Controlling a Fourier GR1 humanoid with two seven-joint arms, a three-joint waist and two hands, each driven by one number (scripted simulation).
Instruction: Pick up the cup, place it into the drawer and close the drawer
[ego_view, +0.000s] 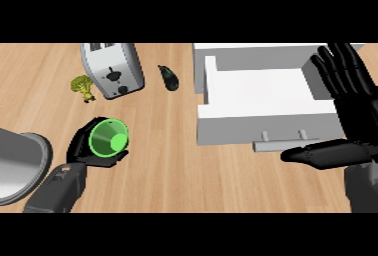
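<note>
1. You have the green cup (109, 137) at about eight o'clock from the middle of the view, held in your left hand (90, 150), whose black fingers curl round its outside.
2. The cup is tipped so that its open mouth faces up toward you and a little to the right; its long axis therefore runs nearly along your line of sight, leaning toward three o'clock.
3. Your right hand (347, 125) shows at the three o'clock edge, fingers straight and pointing to twelve, thumb stretched out to nine; it holds nothing.
4. The white drawer (258, 92) stands pulled open at about two o'clock from the cup, its inside bare, its grey handle (284, 145) on the front facing six o'clock. Your right thumb lies just beside that handle's right end.
5. Bare wooden counter (170, 165) lies between the cup and the drawer.
6. At twelve o'clock from the cup stands a silver toaster (112, 70), with a broccoli floret (83, 87) just to its left and a dark eggplant (169, 77) to its right, near the drawer's left wall.
7. A grey metal pan or lid (18, 165) lies at nine o'clock, cut off by the view's edge.
</note>
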